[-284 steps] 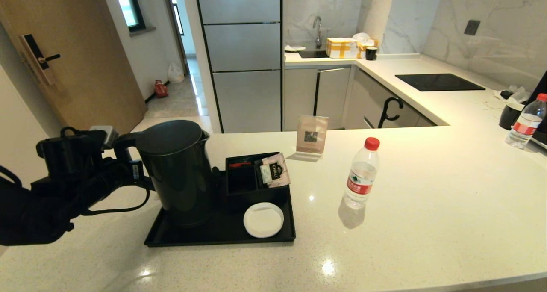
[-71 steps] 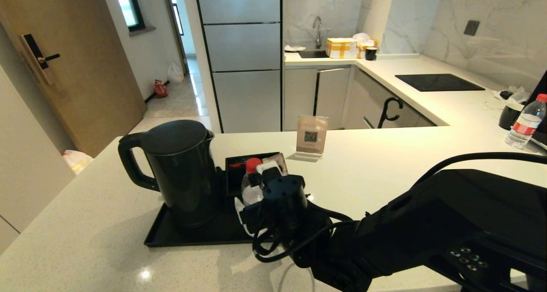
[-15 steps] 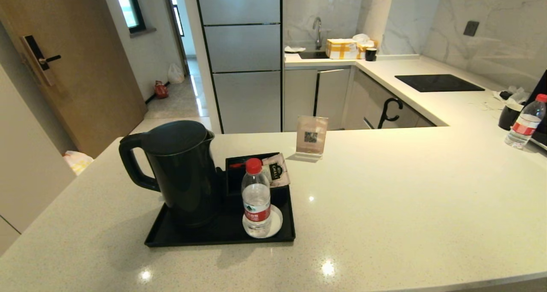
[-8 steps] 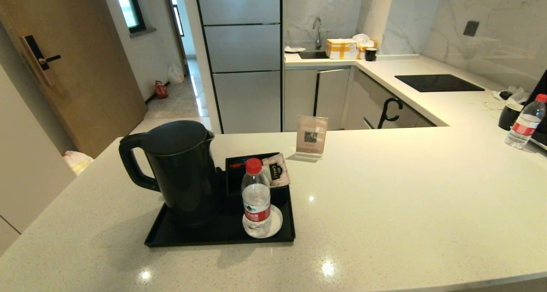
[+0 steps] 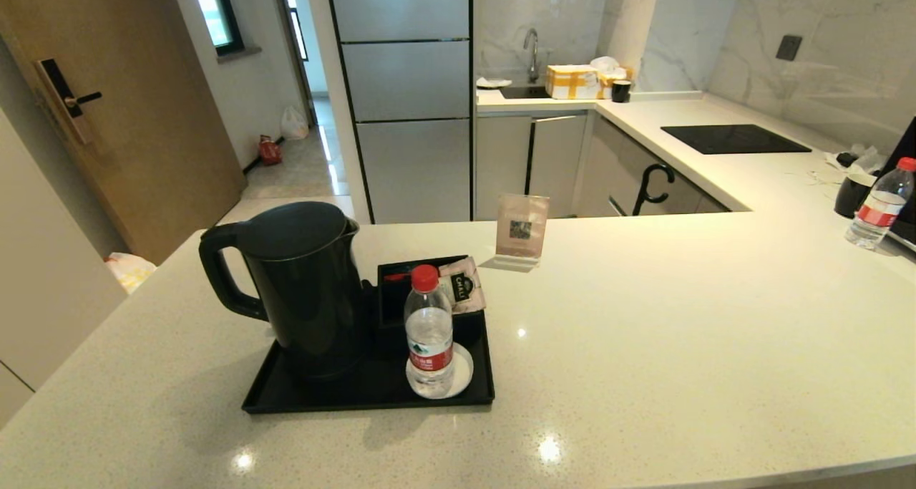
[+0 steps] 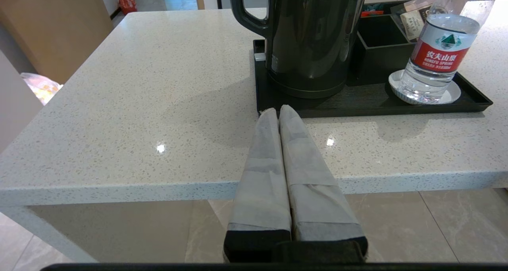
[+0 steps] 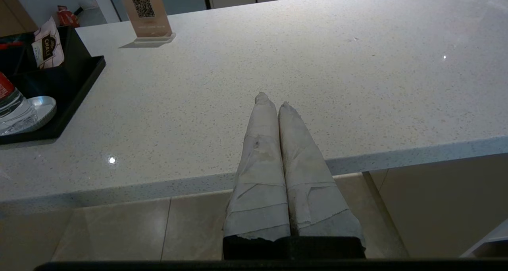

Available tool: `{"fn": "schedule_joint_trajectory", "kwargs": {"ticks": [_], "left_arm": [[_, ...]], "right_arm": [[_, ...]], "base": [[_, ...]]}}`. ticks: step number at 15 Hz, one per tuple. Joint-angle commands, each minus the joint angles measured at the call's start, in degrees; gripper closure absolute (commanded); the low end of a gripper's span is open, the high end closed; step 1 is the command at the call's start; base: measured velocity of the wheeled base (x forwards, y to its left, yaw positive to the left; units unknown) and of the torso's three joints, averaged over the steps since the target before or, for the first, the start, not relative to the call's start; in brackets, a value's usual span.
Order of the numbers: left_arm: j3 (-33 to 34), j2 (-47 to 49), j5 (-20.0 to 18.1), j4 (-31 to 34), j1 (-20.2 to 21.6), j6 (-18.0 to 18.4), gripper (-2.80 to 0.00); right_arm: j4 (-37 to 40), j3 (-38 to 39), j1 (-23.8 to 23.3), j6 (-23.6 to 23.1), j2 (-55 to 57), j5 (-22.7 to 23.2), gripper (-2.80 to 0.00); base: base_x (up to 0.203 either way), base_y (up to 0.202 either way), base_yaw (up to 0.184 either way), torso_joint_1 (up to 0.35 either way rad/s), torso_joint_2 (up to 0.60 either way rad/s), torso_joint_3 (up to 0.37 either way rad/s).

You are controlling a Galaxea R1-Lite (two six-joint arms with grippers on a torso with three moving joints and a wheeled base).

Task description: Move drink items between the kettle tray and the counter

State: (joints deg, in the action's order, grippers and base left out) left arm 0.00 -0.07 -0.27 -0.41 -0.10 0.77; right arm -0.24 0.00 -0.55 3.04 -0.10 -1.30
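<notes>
Both grippers, left gripper [image 6: 276, 111] & right gripper [image 7: 271, 99], clenched empty, off-counter; kettle [image 6: 313, 37] top cropped in left wrist view.

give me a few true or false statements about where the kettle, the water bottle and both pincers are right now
1. The clear plastic water bottle with red cap stands on the white round coaster in the shallow black rectangular tray. True.
2. The tall matte black electric kettle stands on the off-white speckled stone counter, outside the tray. False: it stands in the tray, left of the bottle.
3. The left pincer is shut and holds nothing. True.
4. The right pincer grips the bottle. False: it is shut and empty, held back at the counter's near edge, apart from the bottle.
5. The pale sachet with a dark logo lies flat on the counter. False: it leans in the black compartment box behind the bottle.
</notes>
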Motion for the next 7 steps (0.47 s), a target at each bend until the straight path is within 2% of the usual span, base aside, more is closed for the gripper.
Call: {"fn": "schedule_joint_trajectory", "kwargs": {"ticks": [1,7], "left_arm": [[0.0,0.1,0.0,0.0,0.0,0.0,0.00],[0.0,0.1,0.0,0.0,0.0,0.0,0.00]], "right_arm": [[0.0,0.0,-0.1,0.0,0.1,0.0,0.00],[-0.1,0.0,-0.1,0.0,0.1,0.0,0.00]], "base": [[0.000,0.000,0.000,0.000,0.00,0.000],[0.000,0.000,0.000,0.000,0.00,0.000]]}}
